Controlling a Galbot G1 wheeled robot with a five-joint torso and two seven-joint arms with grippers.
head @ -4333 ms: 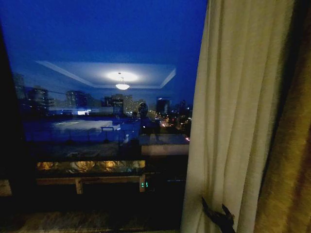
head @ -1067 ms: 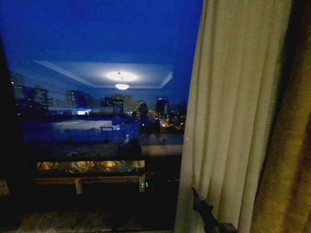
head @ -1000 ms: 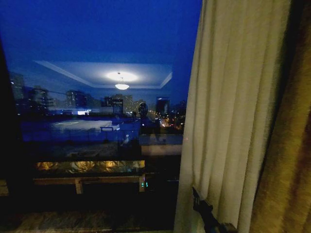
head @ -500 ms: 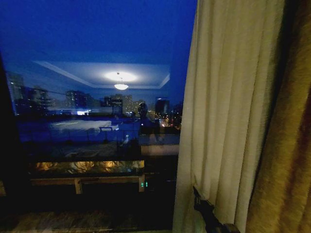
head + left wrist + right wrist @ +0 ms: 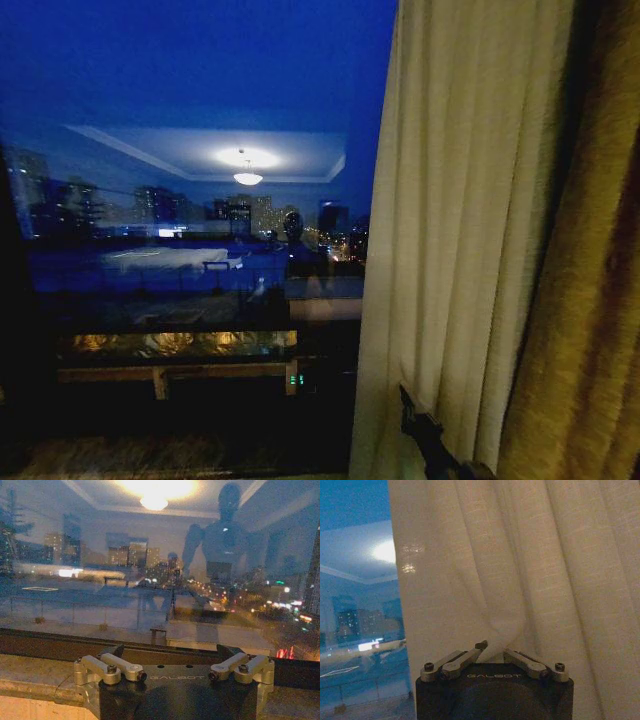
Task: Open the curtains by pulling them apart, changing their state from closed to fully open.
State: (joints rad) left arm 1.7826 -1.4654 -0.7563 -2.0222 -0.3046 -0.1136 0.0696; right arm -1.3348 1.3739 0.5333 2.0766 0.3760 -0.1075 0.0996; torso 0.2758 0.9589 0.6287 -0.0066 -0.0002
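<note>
Your sheer curtain [image 5: 450, 230] hangs on the right side of the window, its cream pleats running from the top of the head view down to the bottom edge. Its left edge falls just right of the middle of the head view, and the glass to the left of it is bare.

Your right gripper [image 5: 495, 650] has the fabric: in the right wrist view its fingers [image 5: 465, 657] are closed in on a gathered fold [image 5: 497, 635] of the weave, and the pleats converge to a pinched point right between the tips. In the head view the same gripper [image 5: 415, 412] shows as a dark shape low down, against the lower part of the curtain, near its left edge.

Directly to the right of the sheer panel, and touching it, hangs the thick golden-brown drape [image 5: 590, 300], which runs out of the head view on the right.

Your left gripper [image 5: 175, 672] points at the window pane [image 5: 150, 580]. Its two finger linkages are spread well apart, and nothing lies between them. Just beyond it runs the dark window frame [image 5: 50, 647], with a pale stone sill [image 5: 30, 675] on the near side.

The glass [image 5: 190, 200] reflects a ceiling lamp [image 5: 247, 178], and through it you see lit city buildings under a dark blue sky.
</note>
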